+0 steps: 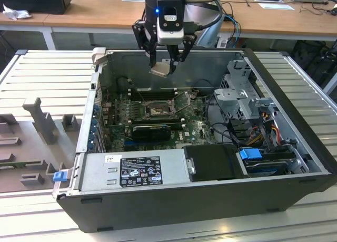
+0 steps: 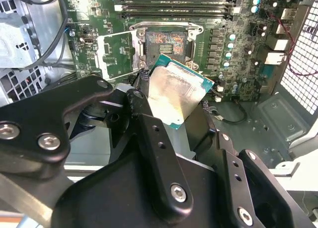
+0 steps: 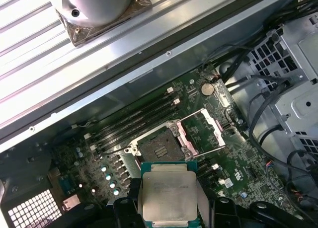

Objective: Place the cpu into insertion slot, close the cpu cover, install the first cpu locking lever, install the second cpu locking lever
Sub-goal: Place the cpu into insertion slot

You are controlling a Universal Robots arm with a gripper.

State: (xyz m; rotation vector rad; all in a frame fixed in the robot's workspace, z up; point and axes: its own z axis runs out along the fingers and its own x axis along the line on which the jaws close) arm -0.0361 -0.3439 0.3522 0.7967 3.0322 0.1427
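Step one is in hand: jaws clamped on the cpu (image 3: 169,198), the gripper (image 1: 165,66) hangs above the open insertion slot (image 3: 160,148), and seating likely calls for squaring the cpu to that slot.

Dull silvery metal lid of the cpu (image 2: 181,91), blotchy, with a green board edge, matt black pincer (image 1: 164,64) links with shiny screws, bright silvery metal rim on the insertion slot (image 3: 160,147), bare silvery sheet-metal cpu cover (image 3: 214,130), ribbed pale metal bench (image 1: 37,68), matt black case (image 1: 184,210)
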